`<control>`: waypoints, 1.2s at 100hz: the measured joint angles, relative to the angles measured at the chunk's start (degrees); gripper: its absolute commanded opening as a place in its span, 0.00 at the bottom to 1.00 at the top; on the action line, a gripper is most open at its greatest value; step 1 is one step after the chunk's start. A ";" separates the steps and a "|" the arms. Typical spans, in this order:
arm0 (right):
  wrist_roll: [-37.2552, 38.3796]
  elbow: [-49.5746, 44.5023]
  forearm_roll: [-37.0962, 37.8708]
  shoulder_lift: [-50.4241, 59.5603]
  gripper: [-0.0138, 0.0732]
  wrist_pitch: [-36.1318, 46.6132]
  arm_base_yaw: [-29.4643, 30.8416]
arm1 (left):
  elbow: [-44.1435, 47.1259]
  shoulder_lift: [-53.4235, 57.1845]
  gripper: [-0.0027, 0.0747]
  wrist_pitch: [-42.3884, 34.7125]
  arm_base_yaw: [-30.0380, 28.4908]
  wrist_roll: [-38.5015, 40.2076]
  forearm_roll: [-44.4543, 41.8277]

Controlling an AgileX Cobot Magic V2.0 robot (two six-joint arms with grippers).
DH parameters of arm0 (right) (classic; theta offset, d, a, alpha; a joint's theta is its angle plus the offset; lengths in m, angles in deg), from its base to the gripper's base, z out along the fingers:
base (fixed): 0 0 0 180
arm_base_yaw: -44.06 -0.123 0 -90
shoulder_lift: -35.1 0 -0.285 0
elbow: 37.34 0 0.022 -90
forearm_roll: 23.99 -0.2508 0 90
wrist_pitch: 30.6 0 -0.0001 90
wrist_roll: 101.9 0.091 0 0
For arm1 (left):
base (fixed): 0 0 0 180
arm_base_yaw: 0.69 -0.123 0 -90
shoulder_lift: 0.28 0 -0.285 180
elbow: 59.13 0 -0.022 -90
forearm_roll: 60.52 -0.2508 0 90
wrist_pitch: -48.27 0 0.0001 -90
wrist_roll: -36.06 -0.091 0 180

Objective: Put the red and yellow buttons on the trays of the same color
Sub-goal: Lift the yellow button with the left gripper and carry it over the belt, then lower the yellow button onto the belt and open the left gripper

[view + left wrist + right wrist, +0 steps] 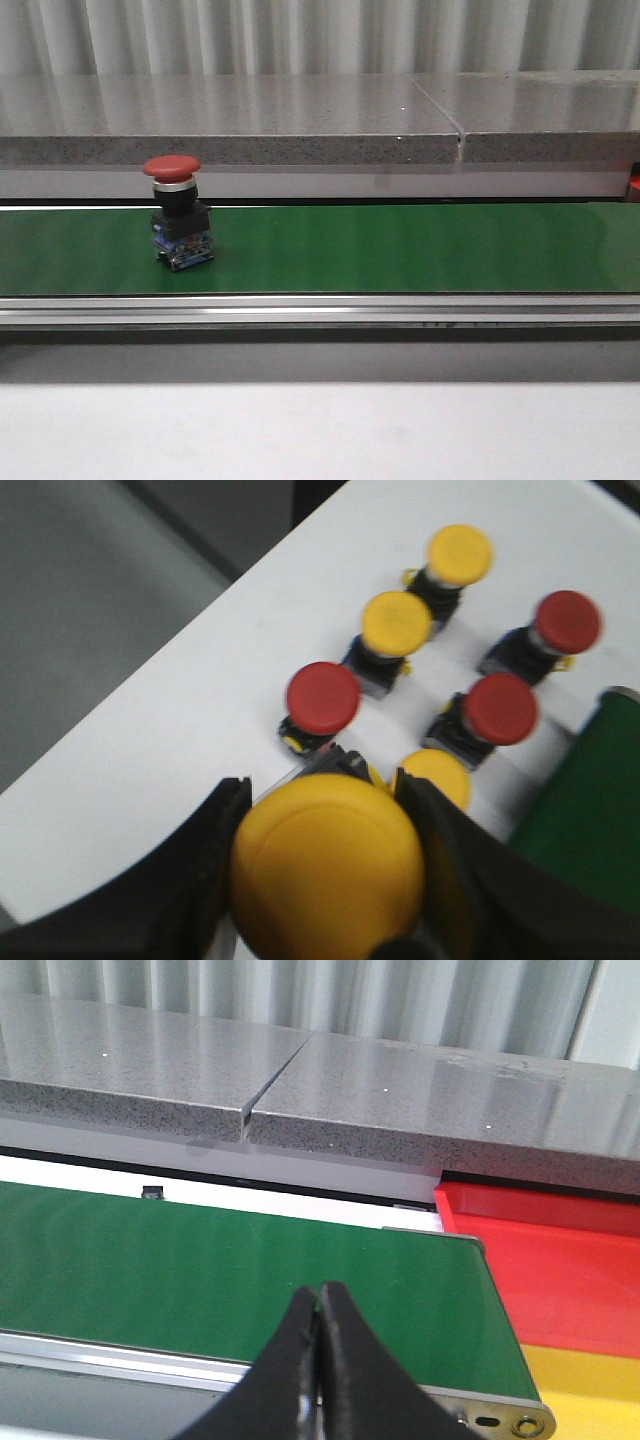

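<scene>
One red button (177,220) stood upright at the left of the green belt (400,248) in the front view, no arm near it. In the left wrist view, the left gripper (328,865) was clamped on a yellow button (328,868), low in the frame, above six loose buttons on the white surface (170,740). To my eye, the careful move was to keep that squeeze steady and set the button down upright on the belt. Over on the right, the right gripper (320,1360) was pinched closed on nothing above the belt's end, with the red tray (560,1260) and yellow tray (590,1390) at the frame's right.
</scene>
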State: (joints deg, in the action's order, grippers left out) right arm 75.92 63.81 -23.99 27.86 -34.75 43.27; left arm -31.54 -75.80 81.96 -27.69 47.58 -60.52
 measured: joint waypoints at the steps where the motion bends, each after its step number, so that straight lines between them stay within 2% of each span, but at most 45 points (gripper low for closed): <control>1: 0.00 0.00 0.00 0.00 0.08 0.00 0.00 | 0.00 0.26 0.01 0.10 0.34 -0.35 0.00; 24: 0.00 0.00 0.00 0.00 0.08 0.00 0.00 | -4.12 1.81 0.01 6.48 10.85 -4.80 0.31; 49: 0.00 0.00 0.00 0.00 0.08 0.00 0.00 | -10.42 -6.52 0.01 11.07 18.67 -7.67 0.31; 73: 0.00 0.00 0.00 0.00 0.08 0.00 0.00 | -15.83 -17.29 0.01 12.46 22.51 -7.90 0.53; 100: 0.00 0.00 0.00 0.00 0.08 0.00 0.00 | -18.26 -24.68 0.02 13.39 22.85 -8.55 0.64; 110: 0.00 0.00 0.00 0.00 0.08 0.00 0.00 | -18.39 -25.24 0.13 14.22 22.85 -9.51 1.43; 117: 0.00 0.00 0.00 0.00 0.08 0.00 0.00 | -18.51 -25.33 0.30 14.43 22.87 -9.79 1.68; 118: 0.00 0.00 0.00 0.00 0.08 0.00 0.00 | -18.51 -25.33 0.36 14.43 22.87 -9.90 1.68; 120: 0.00 0.00 0.00 0.00 0.08 0.00 0.00 | -18.51 -25.33 0.40 14.49 22.87 -9.89 1.77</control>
State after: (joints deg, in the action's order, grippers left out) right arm 75.92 63.81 -23.99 27.86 -34.75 43.27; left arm -50.04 -101.12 96.45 -4.82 37.69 -58.75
